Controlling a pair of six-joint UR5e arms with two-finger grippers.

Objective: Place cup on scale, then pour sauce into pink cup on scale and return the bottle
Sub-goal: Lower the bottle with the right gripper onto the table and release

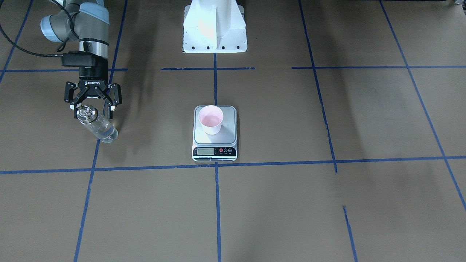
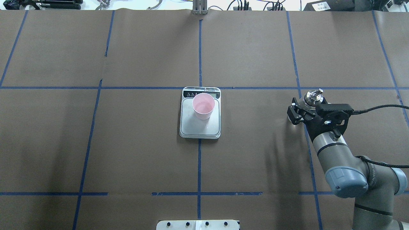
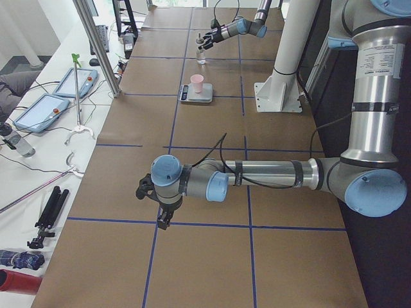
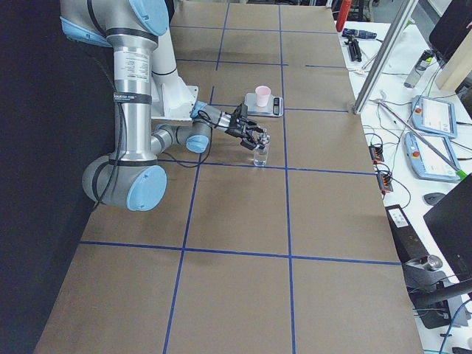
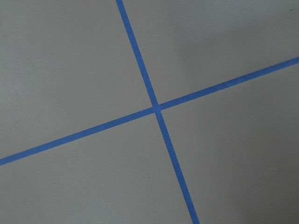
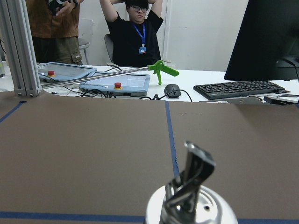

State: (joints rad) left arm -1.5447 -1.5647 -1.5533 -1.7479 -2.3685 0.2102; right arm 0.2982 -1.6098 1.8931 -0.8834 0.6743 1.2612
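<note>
The pink cup [image 1: 210, 119] stands upright on the scale [image 1: 227, 137] at the table's middle, toward the platform's robot side. The clear glass bottle [image 1: 99, 127] stands on the table well to the robot's right, with clear sauce [image 1: 106, 134] in its lower part. My right gripper [image 1: 93, 115] is at the bottle's neck, open, with a finger on either side and gaps showing. The metal spout [image 6: 194, 182] fills the bottom of the right wrist view. My left gripper [image 3: 154, 200] hangs high over the table far to the left, and I cannot tell its state.
The white robot base [image 1: 214, 29] stands behind the scale. Blue tape lines [image 5: 156, 109] grid the brown table. Beyond the far edge are a bench with teach pendants [image 6: 114, 85], a keyboard [image 6: 238, 87] and people [image 6: 135, 32].
</note>
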